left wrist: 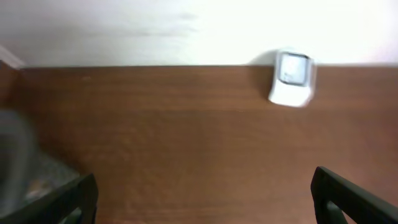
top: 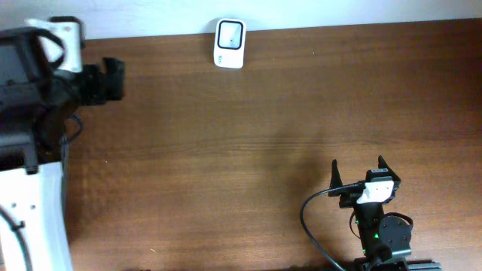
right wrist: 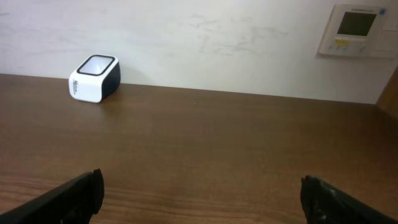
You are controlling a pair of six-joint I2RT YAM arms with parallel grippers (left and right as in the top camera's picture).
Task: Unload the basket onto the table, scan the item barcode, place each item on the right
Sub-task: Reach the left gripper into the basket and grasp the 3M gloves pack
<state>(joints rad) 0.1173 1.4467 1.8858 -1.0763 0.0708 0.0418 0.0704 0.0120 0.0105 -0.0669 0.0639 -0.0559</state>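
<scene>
Dark wooden table [top: 263, 135]; small white barcode scanner [top: 229, 44] stands at far edge.

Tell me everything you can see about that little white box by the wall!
The little white box is a small, rounded block of what looks like smooth plastic. Its front is white with tiny dark lettering, one side is black, and a dark-framed pale window sits on top. It stands upright on the brown wooden table, at the far edge by the white wall. Nothing lies on it or beside it.
</scene>
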